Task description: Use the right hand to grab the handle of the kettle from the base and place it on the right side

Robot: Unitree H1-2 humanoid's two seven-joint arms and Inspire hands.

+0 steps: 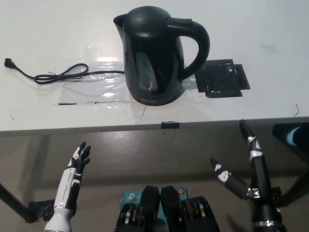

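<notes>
Nearest the camera, below the table's front edge, both robot hands are hanging over the grey floor. The white left hand (77, 166) is sitting at lower left with its fingers extended and slightly spread, holding nothing. The black right hand (248, 174) is sitting at lower right, its fingers splayed wide apart (one long finger is pointing up toward the table edge, another is angling off to the left), and it is also holding nothing. Neither hand is touching the table.

Beyond them, the white table (270, 29) is filling the upper half of the view. A small black clip (170, 124) is sitting on its front edge, near the middle.

Farther back, the black kettle (157, 53) is standing upright in the middle of the table, its spout pointing left and its handle (198, 41) looping out to the right. Its base is not clearly visible beneath it. Just right of the kettle, a black square marking (223, 78) is lying flat on the tabletop. To the left, a black power cord (58, 75) is trailing across the surface, ending in a plug at the far left.
</notes>
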